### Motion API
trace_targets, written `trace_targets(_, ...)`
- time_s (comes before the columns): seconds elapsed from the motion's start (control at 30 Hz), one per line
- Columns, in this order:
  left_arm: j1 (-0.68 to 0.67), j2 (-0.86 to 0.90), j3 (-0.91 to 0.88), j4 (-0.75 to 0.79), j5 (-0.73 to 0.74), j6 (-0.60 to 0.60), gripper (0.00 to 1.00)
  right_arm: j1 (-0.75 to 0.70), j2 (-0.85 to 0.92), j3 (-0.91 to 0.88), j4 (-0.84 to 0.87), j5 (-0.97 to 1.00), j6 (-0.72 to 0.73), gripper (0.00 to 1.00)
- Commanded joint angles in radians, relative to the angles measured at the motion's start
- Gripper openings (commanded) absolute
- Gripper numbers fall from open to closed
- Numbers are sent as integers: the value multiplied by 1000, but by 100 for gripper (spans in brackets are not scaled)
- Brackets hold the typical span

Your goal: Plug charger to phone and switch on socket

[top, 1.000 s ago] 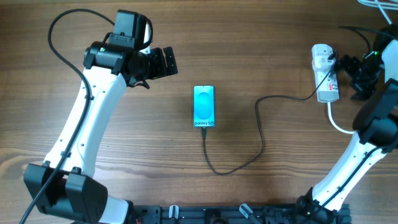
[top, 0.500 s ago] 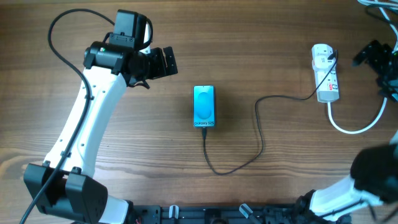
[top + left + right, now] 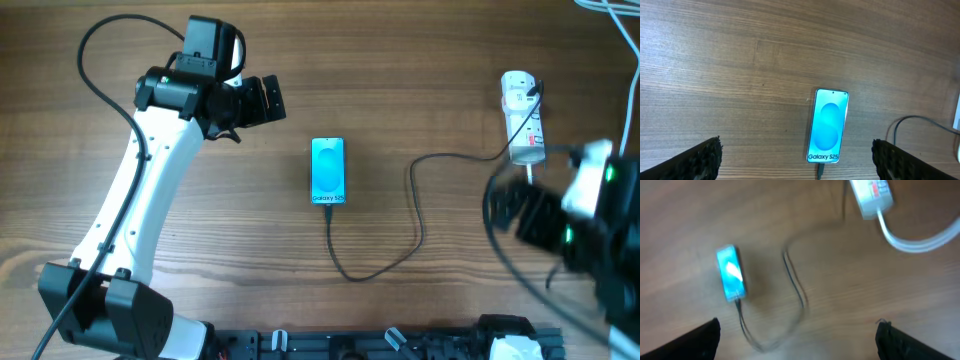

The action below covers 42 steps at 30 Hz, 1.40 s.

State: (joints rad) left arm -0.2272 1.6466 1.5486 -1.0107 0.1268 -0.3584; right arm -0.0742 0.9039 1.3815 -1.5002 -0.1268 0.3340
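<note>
Charging looks set up in the overhead view: the thin black cable (image 3: 420, 215) runs from the plug adapter at the far end of the power strip (image 3: 522, 117), loops across the worktop (image 3: 420, 60) and meets the near end of the phone (image 3: 328, 171), whose screen glows cyan. I judge the plug-in step done. Whether the switch is on cannot be read here, so that step may remain. The phone lies mid-worktop, its long axis running away from the robot, with the text end and port end nearest the robot. The strip lies well to the right on much the same axis. The left tool (image 3: 268, 100) hangs up and to the left of the phone, holding nothing. The right arm is a blur below the strip.

From the left wrist, the phone (image 3: 827, 126) lies flat, slightly tilted, its text end nearest, with the cable (image 3: 819, 172) leaving that end. The left tool (image 3: 796, 159) is spread wide and empty.

The right wrist view is blurred. The phone (image 3: 730, 280) sits left, with the cable (image 3: 795, 282) trailing from its lower end. The strip (image 3: 871, 195) is at the top edge, its white cord (image 3: 915, 237) curving right. The right tool (image 3: 799, 335) is spread wide, gripping nothing and clear of the strip.
</note>
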Motion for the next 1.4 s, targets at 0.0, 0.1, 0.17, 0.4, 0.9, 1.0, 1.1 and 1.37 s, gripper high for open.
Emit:
trace_targets(0.0, -2, 5, 0, 0, -9, -13, 100, 5, -80, -25, -109, -9, -12, 100)
trace_targets(0.1, -2, 5, 0, 0, -9, -13, 100, 5, -97, -27, -103, -11, -10, 100)
trace_targets(0.17, -2, 5, 0, 0, -9, -13, 100, 5, -94, -27, -101, -12, -10, 100)
trace_targets(0.4, -2, 5, 0, 0, -9, -13, 100, 5, -91, -27, -101, -1, -13, 100)
trace_targets(0.9, -2, 5, 0, 0, -9, -13, 100, 5, -90, -35, -54, 41, -20, 100)
trace_targets(1.0, -2, 5, 0, 0, -9, -13, 100, 10, -105, -72, 52, 41, -27, 100)
trace_targets(1.1, -2, 5, 0, 0, -9, -13, 100, 35, -138, -128, 163, 37, -79, 100)
trace_targets(1.37, -2, 5, 0, 0, -9, -13, 100, 111, -342, -442, 640, -118, -317, 100)
